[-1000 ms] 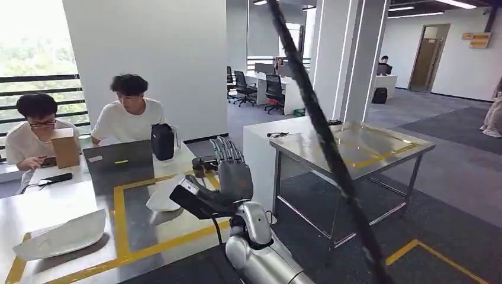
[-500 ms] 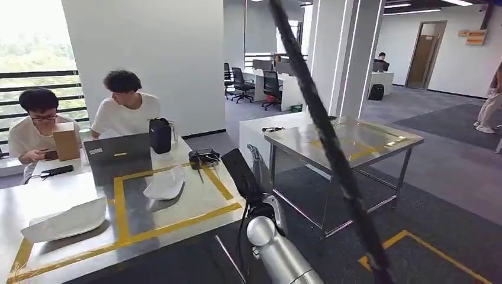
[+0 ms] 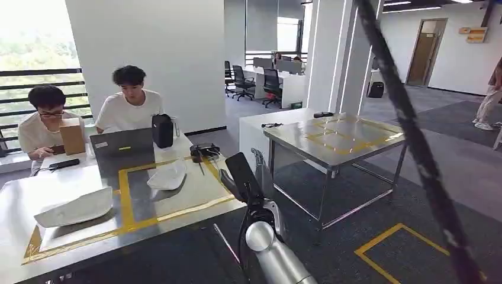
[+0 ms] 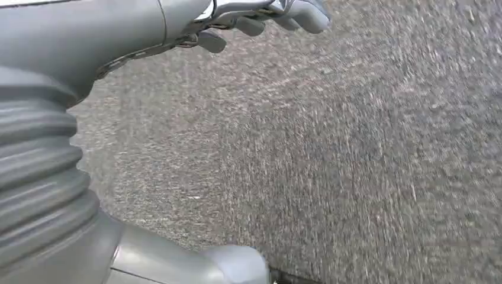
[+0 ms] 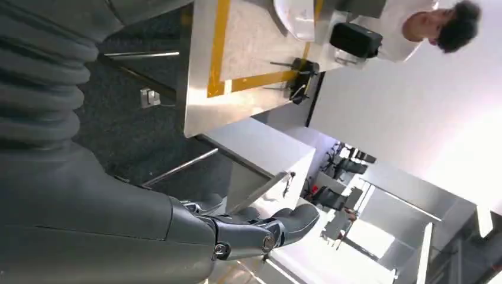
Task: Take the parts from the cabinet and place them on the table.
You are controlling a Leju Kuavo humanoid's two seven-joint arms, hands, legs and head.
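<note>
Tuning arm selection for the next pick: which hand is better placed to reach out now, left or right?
Right, probably. The right hand is up in front of the body, empty, beside the taped table. The left hand hangs low over the carpet, so it would need a longer lift.

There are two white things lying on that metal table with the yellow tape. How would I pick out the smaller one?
Find the long steel table where two people sit, and the yellow tape rectangle marked on it. The smaller white part lies inside that rectangle, just in front of the open grey laptop. The larger white part lies just outside the rectangle's left tape line instead.
</note>
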